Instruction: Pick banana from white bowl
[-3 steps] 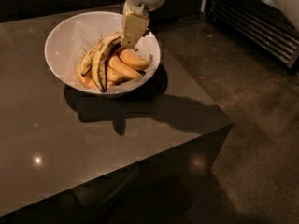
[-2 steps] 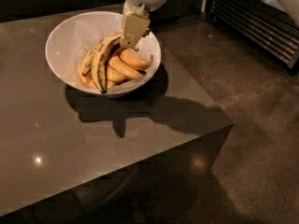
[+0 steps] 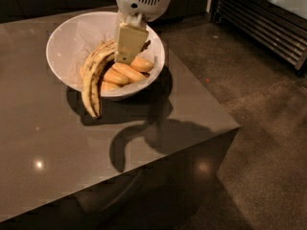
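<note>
claw (image 3: 124, 57): smooth cream plastic with a matt look, below a white vented housing; it sits over the bowl at the banana's stem end
banana (image 3: 90, 86): matt yellow peel, brown streaks
white bowl (image 3: 61, 41): smooth, soft sheen
orange-yellow pieces (image 3: 125, 72): smooth, faintly shiny
worktop (image 3: 48, 143): dark, polished, stone-like, with light glints
floor (image 3: 261, 128): speckled, polished

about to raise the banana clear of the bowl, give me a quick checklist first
1. Gripper at the banana stem end: ok.
2. Hold secure: cannot tell, the contact is hidden behind the gripper.
3. Banana tip outside the white bowl: ok, it hangs over the front rim.
4. Orange-yellow pieces lying in the bowl, not caught up: ok.
5. Bowl flat on the table: ok.
</note>
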`<state>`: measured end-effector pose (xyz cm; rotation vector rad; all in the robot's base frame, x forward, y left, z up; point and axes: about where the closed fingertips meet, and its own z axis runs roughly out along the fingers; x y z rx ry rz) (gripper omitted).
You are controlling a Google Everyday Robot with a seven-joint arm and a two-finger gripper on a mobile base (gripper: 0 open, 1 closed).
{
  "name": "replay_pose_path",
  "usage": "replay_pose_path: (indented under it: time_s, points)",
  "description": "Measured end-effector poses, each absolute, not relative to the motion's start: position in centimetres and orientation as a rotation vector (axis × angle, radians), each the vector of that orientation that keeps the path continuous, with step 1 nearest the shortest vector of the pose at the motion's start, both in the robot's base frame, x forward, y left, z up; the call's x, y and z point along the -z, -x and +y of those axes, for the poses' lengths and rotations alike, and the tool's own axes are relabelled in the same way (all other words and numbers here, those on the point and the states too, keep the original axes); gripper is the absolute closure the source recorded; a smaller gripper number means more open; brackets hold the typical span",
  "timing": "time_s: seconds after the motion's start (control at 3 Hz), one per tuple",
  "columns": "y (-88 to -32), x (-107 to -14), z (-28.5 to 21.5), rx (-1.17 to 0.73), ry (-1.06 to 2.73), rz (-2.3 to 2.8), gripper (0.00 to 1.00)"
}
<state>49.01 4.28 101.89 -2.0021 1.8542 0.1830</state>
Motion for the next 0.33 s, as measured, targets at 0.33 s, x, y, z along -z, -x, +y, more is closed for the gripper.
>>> replay_pose_path:
  time_s: [0.33]
  points:
    - [-49.01,-101.89,4.28,-0.183,2.002,1.854,1.0]
